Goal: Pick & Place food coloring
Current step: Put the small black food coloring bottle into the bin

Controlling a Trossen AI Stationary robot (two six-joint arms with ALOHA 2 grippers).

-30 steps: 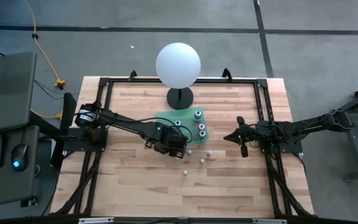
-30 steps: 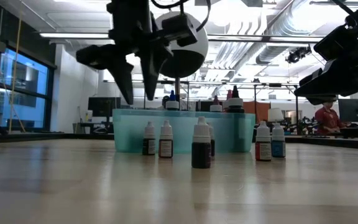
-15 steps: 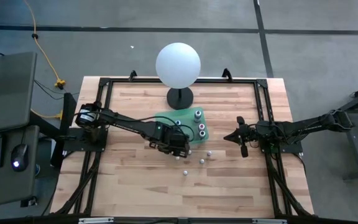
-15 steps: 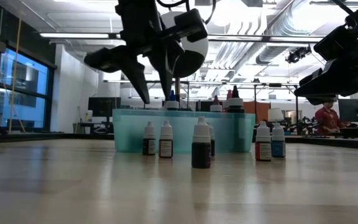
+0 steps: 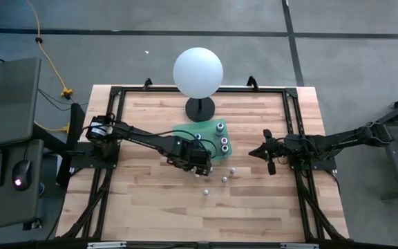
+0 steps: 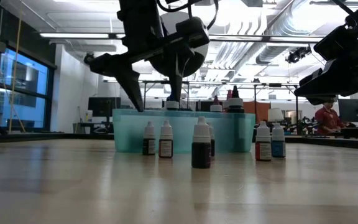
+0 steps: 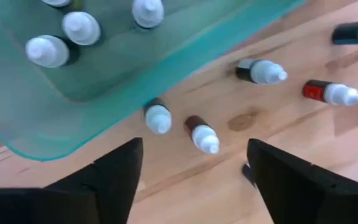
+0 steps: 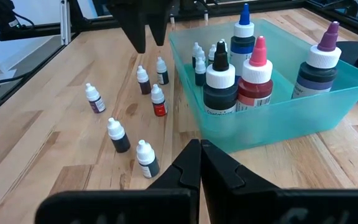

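Note:
Several small food coloring bottles with white caps stand loose on the wooden table (image 5: 150,200) near the teal tray (image 5: 185,133). Two of them, one dark (image 7: 157,117) and one brown (image 7: 202,134), stand just outside the tray's near wall. My left gripper (image 7: 194,155) hangs open above these two, fingers pointing down, touching nothing; the low view shows it (image 6: 157,102) clear of the bottle tops (image 6: 149,127). More bottles stand inside the tray (image 8: 236,81). My right gripper (image 8: 201,158) waits shut at the table's right side.
A white sphere on a black stand (image 5: 197,72) rises behind the tray at the table's far side. Other loose bottles (image 7: 261,71) (image 7: 331,93) (image 8: 118,135) dot the wood between the tray and the near edge. A black frame (image 5: 116,104) borders the table.
My left gripper has opened wider above the two bottles beside the tray. The bottles and the tray have stayed where they were.

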